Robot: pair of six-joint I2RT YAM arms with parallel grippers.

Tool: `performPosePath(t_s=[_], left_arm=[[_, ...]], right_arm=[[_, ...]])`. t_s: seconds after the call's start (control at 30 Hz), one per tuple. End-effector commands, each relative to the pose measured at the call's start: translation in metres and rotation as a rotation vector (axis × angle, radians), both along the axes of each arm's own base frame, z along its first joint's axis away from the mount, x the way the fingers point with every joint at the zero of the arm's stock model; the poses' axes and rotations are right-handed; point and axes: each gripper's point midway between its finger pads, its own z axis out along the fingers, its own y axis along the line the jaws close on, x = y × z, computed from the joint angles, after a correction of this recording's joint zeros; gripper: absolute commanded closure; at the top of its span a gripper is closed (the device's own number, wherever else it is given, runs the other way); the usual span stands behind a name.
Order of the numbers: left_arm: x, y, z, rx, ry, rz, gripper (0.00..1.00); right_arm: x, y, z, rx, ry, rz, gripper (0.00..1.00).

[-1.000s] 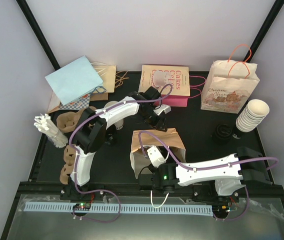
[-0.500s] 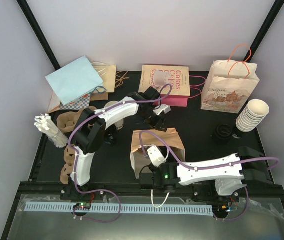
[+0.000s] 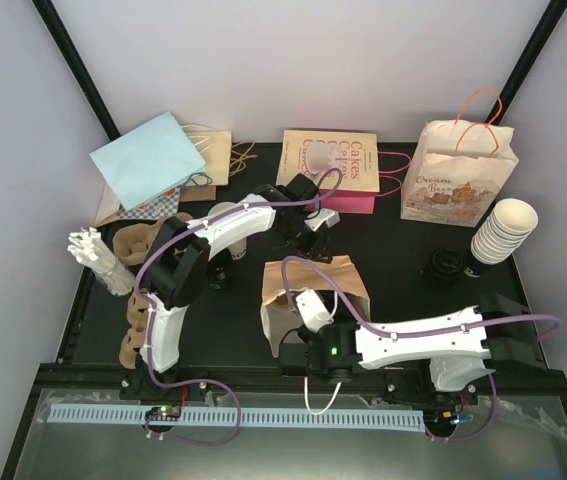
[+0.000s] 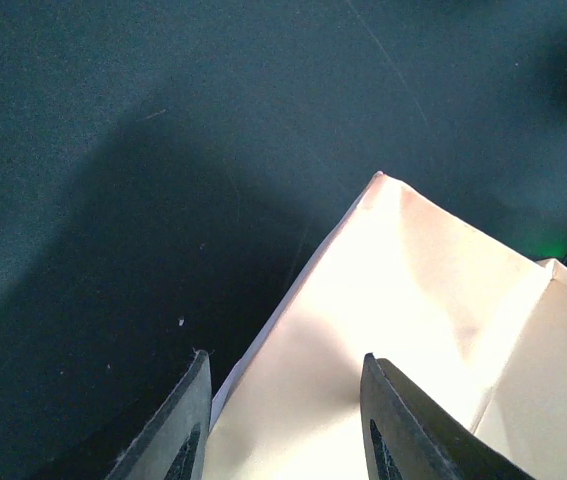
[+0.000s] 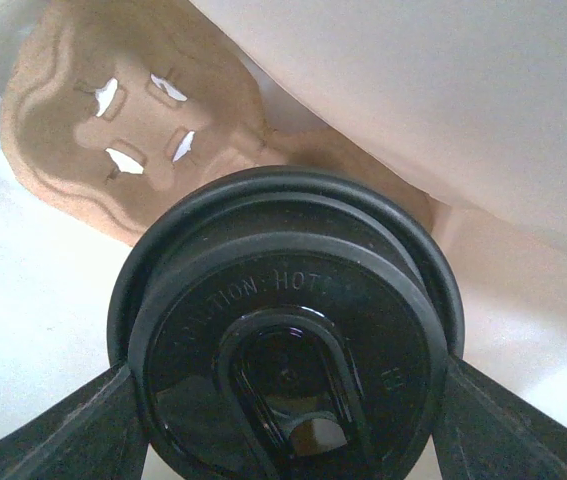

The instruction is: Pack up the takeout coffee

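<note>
Currently held: takeout coffee (image 5: 288, 330), seen from above and black-topped, clamped at its 9 and 3 o'clock sides by the right pincer (image 5: 288, 390).
Coffee's place: inside the brown paper bag (image 3: 338, 280) at mid tabletop (image 4: 163, 150); the pulp carrier (image 5: 113, 130) shows beyond it at 10 o'clock.
Left pincer (image 4: 283, 420): jaws partway apart, nothing gripped, poised over the bag's 12 o'clock rim.
Right arm (image 3: 423, 340): enters the bag from 5 o'clock.

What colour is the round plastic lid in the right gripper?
Black; the lid shows best in the right wrist view.
</note>
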Motion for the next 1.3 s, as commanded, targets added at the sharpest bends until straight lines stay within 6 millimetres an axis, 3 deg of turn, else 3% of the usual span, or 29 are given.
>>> performPosePath(t_s=[0.0, 0.37, 0.6, 0.8, 1.03, 1.27], left_arm=[[-0.016, 0.007, 0.009, 0.016, 0.048, 0.001, 0.58], [-0.015, 0.007, 0.009, 0.021, 0.043, 0.002, 0.58], [-0.013, 0.006, 0.007, 0.022, 0.042, 0.006, 0.58], [-0.014, 0.005, 0.007, 0.02, 0.045, 0.005, 0.58], [-0.016, 0.004, 0.008, 0.014, 0.049, -0.004, 0.58], [-0.016, 0.004, 0.009, 0.013, 0.047, -0.003, 0.58]], right_arm=[[0.014, -0.016, 0.01, -0.077, -0.082, -0.058, 0.55], [0.011, -0.009, 0.012, -0.065, -0.049, -0.03, 0.56], [0.009, -0.024, 0.016, -0.104, -0.037, -0.075, 0.57], [0.013, -0.023, 0.015, -0.134, -0.077, -0.097, 0.57], [0.018, -0.015, 0.005, -0.169, -0.122, -0.093, 0.58], [0.013, 0.002, 0.006, -0.062, -0.053, -0.034, 0.58]])
